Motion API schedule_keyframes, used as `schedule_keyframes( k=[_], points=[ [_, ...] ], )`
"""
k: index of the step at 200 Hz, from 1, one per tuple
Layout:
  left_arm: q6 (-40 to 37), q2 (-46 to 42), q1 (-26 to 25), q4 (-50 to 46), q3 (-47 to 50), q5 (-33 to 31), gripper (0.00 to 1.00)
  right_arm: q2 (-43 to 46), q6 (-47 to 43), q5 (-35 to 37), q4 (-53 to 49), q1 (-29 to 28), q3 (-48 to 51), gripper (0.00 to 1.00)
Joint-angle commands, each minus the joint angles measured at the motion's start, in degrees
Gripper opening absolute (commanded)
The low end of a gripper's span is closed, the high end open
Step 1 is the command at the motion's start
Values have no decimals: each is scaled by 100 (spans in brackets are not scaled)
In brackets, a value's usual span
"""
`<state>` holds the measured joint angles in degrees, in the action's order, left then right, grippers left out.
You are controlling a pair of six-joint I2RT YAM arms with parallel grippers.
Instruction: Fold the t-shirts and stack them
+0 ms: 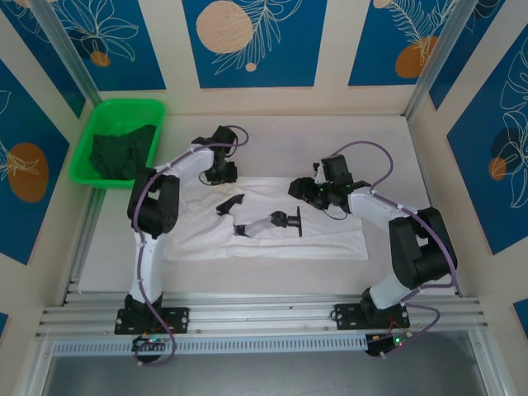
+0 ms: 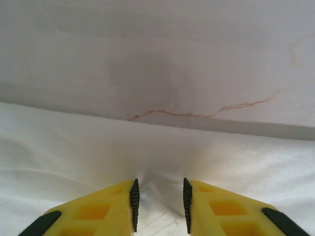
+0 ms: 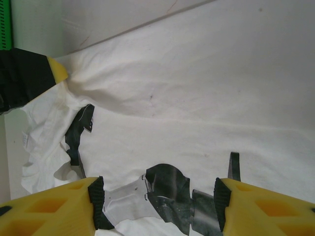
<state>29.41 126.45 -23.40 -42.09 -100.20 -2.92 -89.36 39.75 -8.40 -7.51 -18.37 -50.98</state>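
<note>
White t-shirt (image 1: 330,239) flat on table (image 1: 272,140)

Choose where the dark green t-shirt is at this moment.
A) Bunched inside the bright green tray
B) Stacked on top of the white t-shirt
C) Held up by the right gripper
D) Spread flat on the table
A: the dark green t-shirt lies crumpled inside the bright green tray at the far left, apart from the white t-shirt.
</note>
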Motion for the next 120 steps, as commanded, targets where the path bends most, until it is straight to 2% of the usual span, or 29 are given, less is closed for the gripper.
schedule_keyframes(
  k=[1,47,88,120],
  points=[
    [61,56,-68,-161,-158,-139,25,8,-125,-53,-48,5,-149,62],
    [143,-131,-112,-12,11,-335,7,33,-134,-54,-49,-6,-140,62],
    [436,-587,-306,207,527,-889,4,50,-142,-49,-58,-9,-140,61],
    [1083,-1075,-608,421,1209,-1459,2,42,-142,-30,-81,-7,-149,61]
  ],
)
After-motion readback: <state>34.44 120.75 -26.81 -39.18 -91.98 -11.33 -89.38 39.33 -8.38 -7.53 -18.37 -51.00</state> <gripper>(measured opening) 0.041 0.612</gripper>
